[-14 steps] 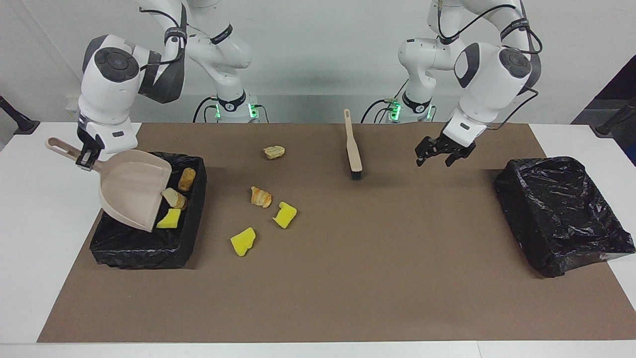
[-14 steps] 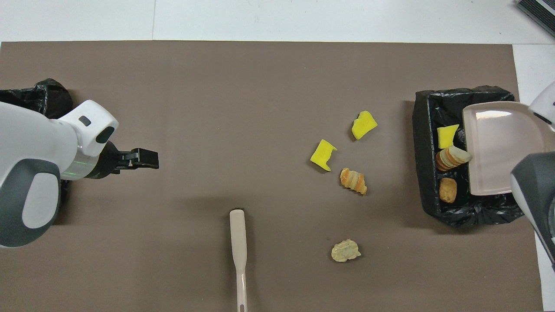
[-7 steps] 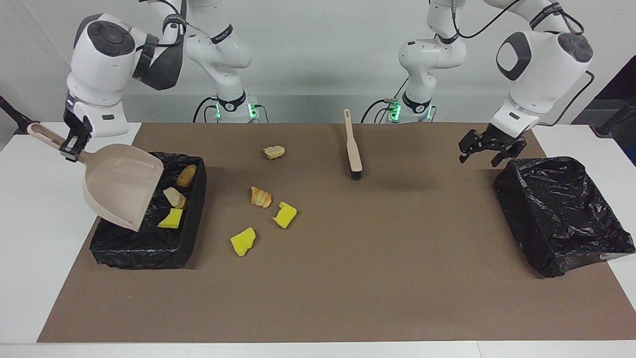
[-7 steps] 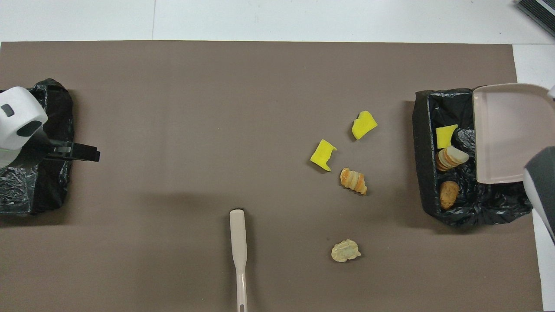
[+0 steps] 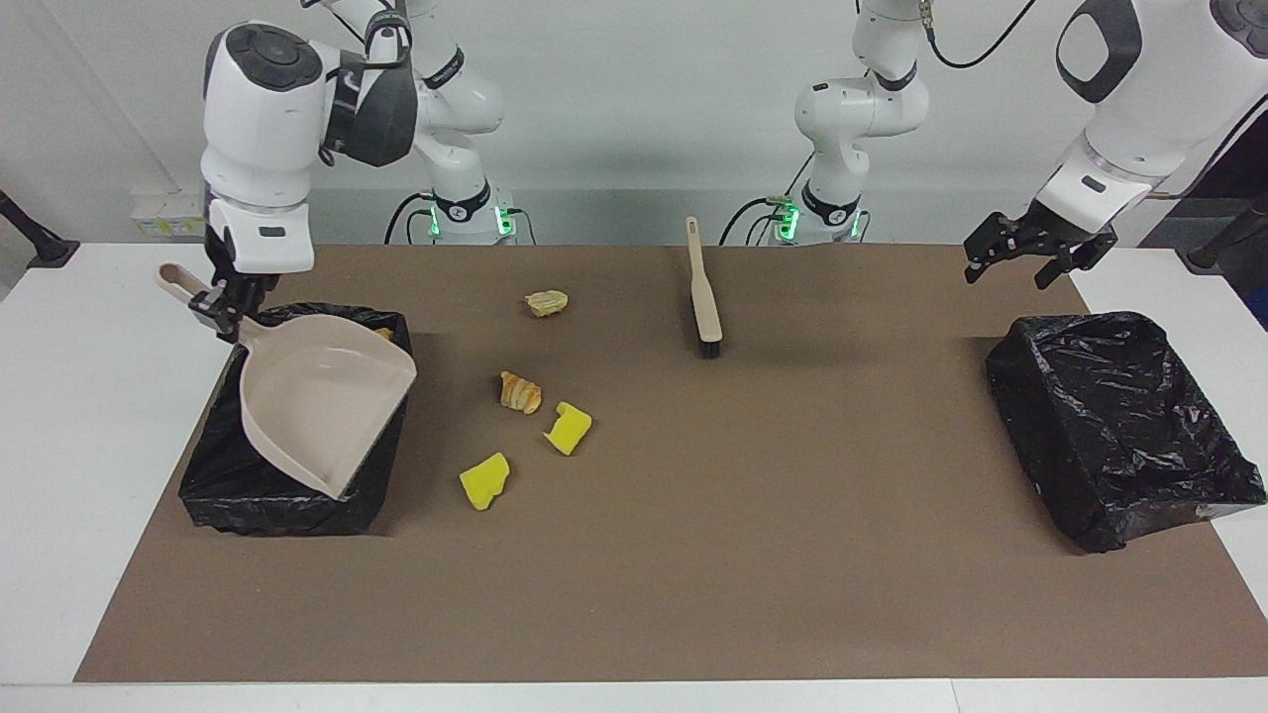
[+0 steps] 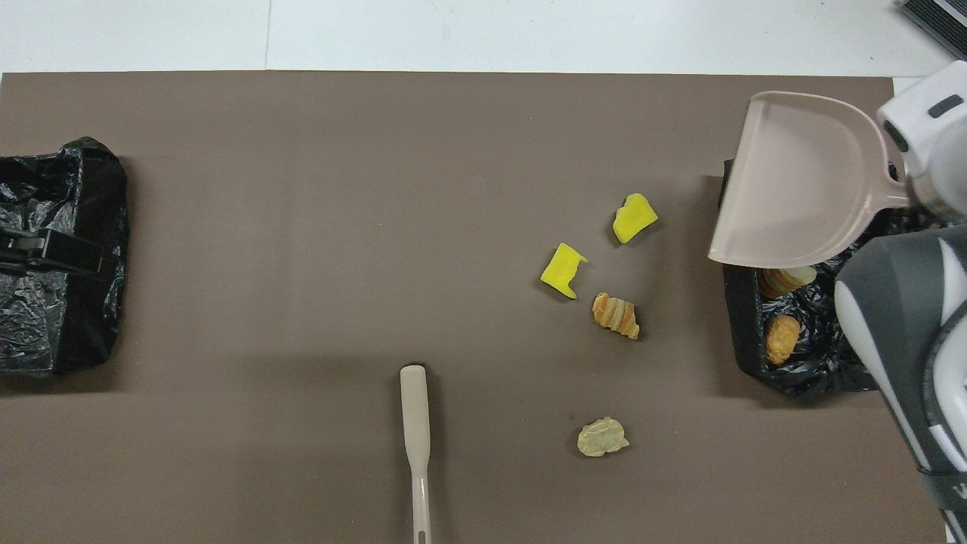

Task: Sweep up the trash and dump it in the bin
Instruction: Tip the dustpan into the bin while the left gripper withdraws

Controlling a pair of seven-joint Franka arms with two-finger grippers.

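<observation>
Facing view: the right gripper (image 5: 216, 309) is clamped on the dustpan (image 5: 322, 401) handle, holding the pan tilted over the bin (image 5: 287, 495) at the right arm's end. The left gripper (image 5: 1025, 259) hangs spread and empty over the mat (image 5: 792, 555) near the other bin (image 5: 1119, 426). Four trash (image 5: 567, 428) chunks lie on the mat beside the first bin; the brush (image 5: 703, 292) lies nearer the robots.

Overhead view: two more brown pieces (image 6: 780, 338) sit in the bin under the dustpan (image 6: 801, 181).

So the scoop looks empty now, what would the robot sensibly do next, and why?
Probably bring the dustpan down onto the mat beside the loose scraps. It hangs empty over the bin in the right gripper, while four scraps lie on the mat and the brush lies untouched. The left gripper, open over the table's corner, would then fetch the brush.
</observation>
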